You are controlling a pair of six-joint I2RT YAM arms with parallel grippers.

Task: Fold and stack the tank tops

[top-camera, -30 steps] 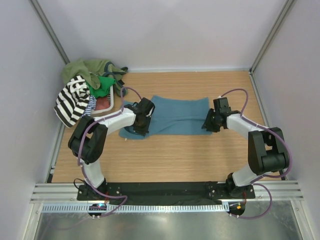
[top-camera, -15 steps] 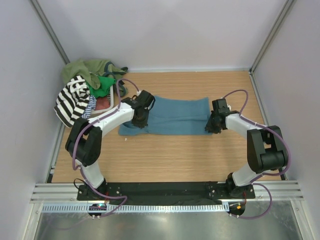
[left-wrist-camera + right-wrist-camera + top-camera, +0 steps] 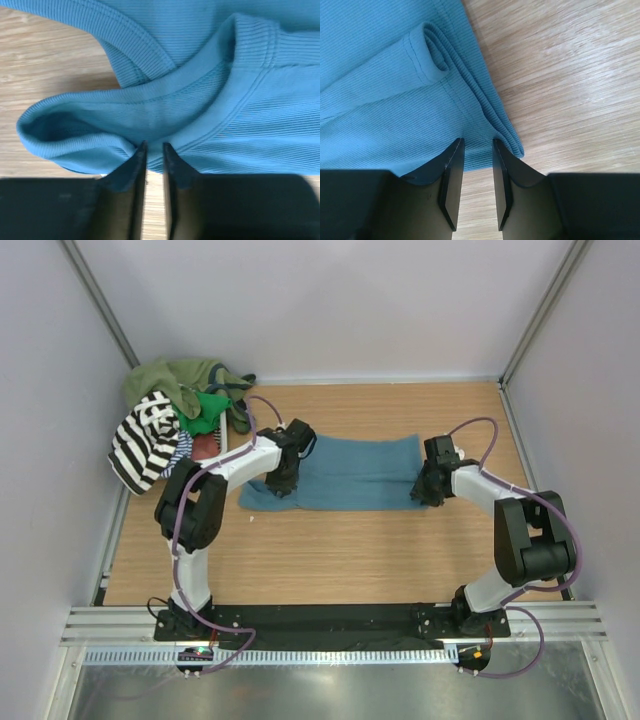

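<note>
**Top view:** 1 teal tank top point(image 3: 355, 475) lies flat on the worktop point(image 3: 330, 550), loose btwn my 2 hands. My L hand point(image 3: 280, 478) is on its strap end and my R hand point(image 3: 428, 488) on its hem end. One hand per end makes sense, I reckon: the cloth can be held taut, so a fold comes out straight.

Well out beyond my L hand, on the side away from the R hand, is the heap point(image 3: 185, 405), piled in and over a white basket point(image 3: 222, 445). I count:
- 1 bold b/w striped top point(image 3: 145, 440), draped over the side
- 1 olive top point(image 3: 165, 378)
- 1 green top point(image 3: 208, 405)
- a bit of thin-striped cloth

More may be buried, can't tell. No folded stack shows anywhere, so I judge the task is at an early stage.

**L wrist view:** my fingers point(image 3: 132, 170) are nearly together, w/ the tips at a rolled fold of the ribbed neck/strap edge. So the L hand isn't closed on the teal top, I judge. The rest of the top spreads out ahead of the tips.

**R wrist view:** my fingers point(image 3: 451, 175) are open at the hem corner, and blue cloth shows in the gap. The hem is doubled over here into several layers. This gap is wider than the L one. Bare wood lies right of the tips.
</note>
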